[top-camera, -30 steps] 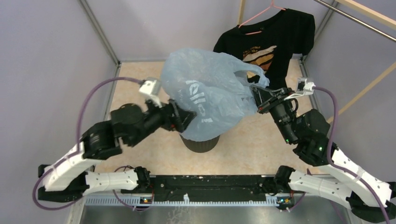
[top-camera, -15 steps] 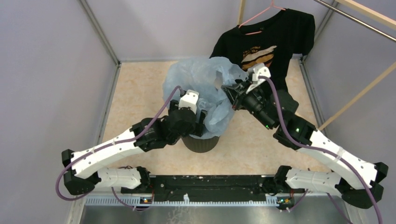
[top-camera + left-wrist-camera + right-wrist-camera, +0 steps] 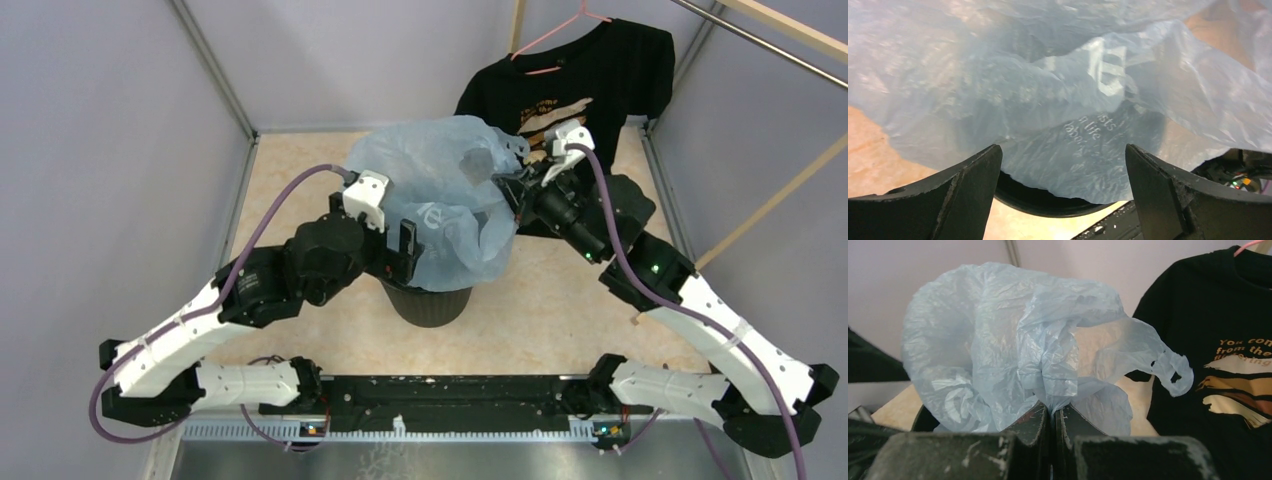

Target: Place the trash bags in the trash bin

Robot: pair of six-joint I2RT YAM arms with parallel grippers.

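Note:
The pale-blue trash bag (image 3: 440, 195) billows over the round black trash bin (image 3: 430, 303), its lower part hanging into and over the bin's mouth. My right gripper (image 3: 512, 188) is shut on a bunched fold of the bag (image 3: 1048, 370) at the bin's far right. My left gripper (image 3: 408, 250) is open at the bin's left rim and holds nothing; between its fingers (image 3: 973, 180) I see the bag (image 3: 1073, 125) above the bin's dark rim (image 3: 1043, 200).
A black printed T-shirt (image 3: 590, 90) hangs on a pink hanger at the back right, just behind my right gripper. Grey walls close in the beige floor (image 3: 290, 180) on three sides. A wooden rail (image 3: 780, 190) slants at the right.
My left gripper is still open and has come down a little at the bin's left rim. My right gripper has moved in over the bin with the bag, which has sunk lower.

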